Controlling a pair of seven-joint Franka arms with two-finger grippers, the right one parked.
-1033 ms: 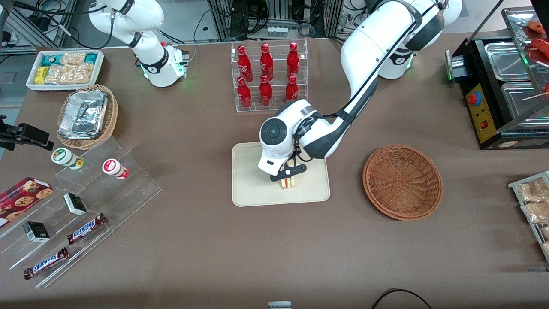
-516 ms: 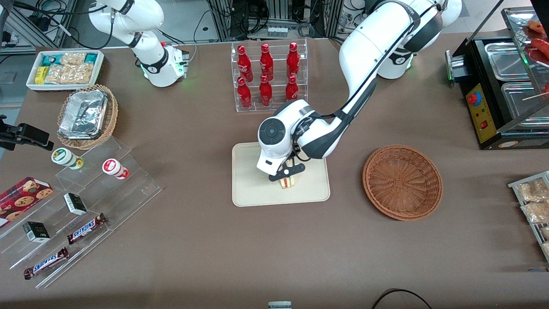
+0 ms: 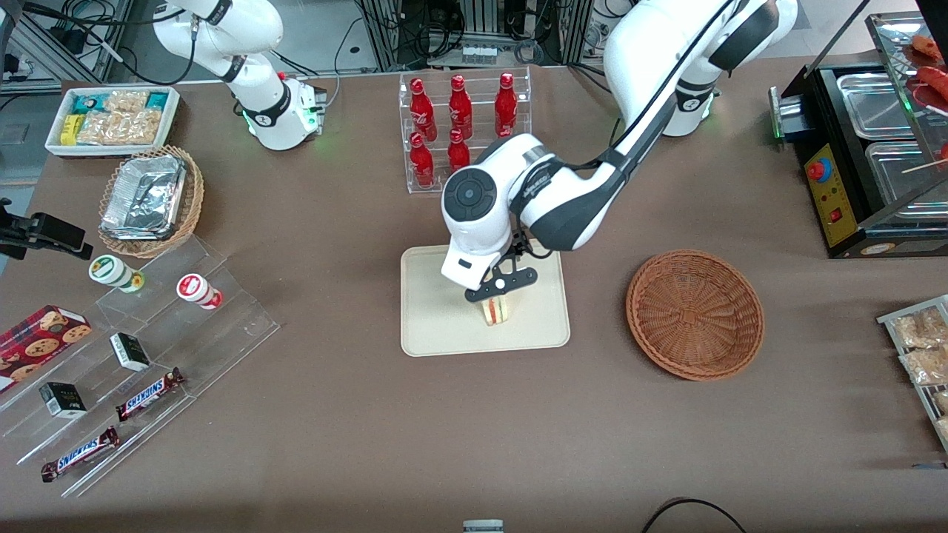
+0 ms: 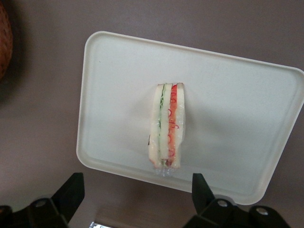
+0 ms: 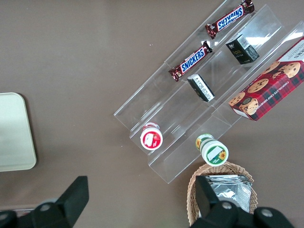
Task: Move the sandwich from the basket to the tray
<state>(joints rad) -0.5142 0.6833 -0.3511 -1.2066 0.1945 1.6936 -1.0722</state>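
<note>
The sandwich (image 4: pixel 166 127) stands on its edge on the tray (image 4: pixel 118 71), its cut face with the green, orange and red layers turned up toward my wrist camera, and its long axis runs in line with the tray's short sides. In the front view the sandwich (image 3: pixel 495 310) sits just below the centre of the frame, around the middle of the tray (image 3: pixel 429 333), with bare tray all around it. My tool (image 3: pixel 501 286) hangs directly above it, spread open and holding nothing: in the wrist view my fingers (image 4: pixel 70 192) stand well apart on either side of the sandwich, touching neither it nor the tray. The sandwich lies between the lines of the two fingers, nearer to one of them than to the other. From the front, my tool's black bar and my wrist cover the top of the sandwich, so only its lower part shows there, and my arm hides part of the tray's edge farthest from the front camera. The basket (image 3: pixel 695 314) sits at the centre right of the front frame, about midway down the table, well apart from the tray; my wrist camera catches only a cut-off sliver of the basket (image 4: pixel 4 42).
</note>
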